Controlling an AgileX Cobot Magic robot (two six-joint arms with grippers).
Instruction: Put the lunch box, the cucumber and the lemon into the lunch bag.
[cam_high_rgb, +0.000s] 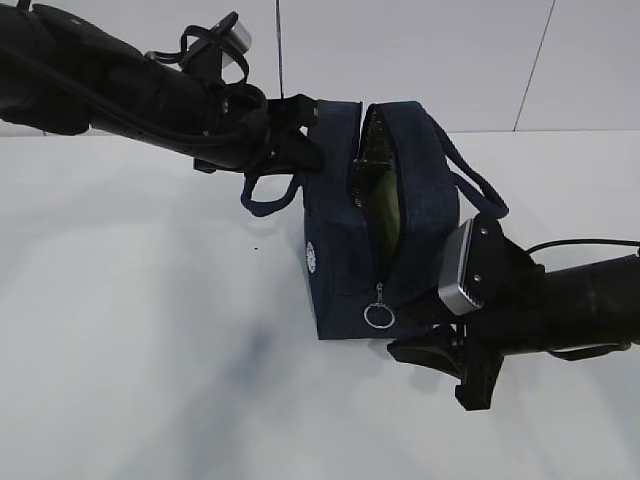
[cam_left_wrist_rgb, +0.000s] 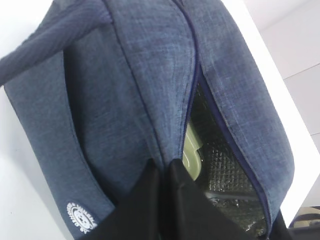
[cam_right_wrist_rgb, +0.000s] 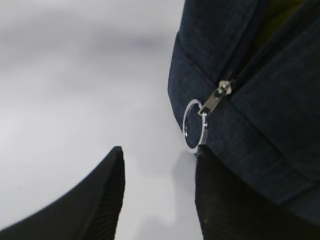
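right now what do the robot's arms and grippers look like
Both arms are matte black with thick rounded links. The left arm carries black cables looped over its wrist and a small silver camera on top. The right arm has a silver-edged camera block and a thin black cable. The right gripper has black fingers with finely ribbed pads.

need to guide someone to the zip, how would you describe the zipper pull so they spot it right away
On the white table stands a dark navy lunch bag, its top unzipped. Follow the zipper down the near end to a small silver ring hanging near the bottom. It is the only shiny metal on the bag, unlike the flat white round logo.
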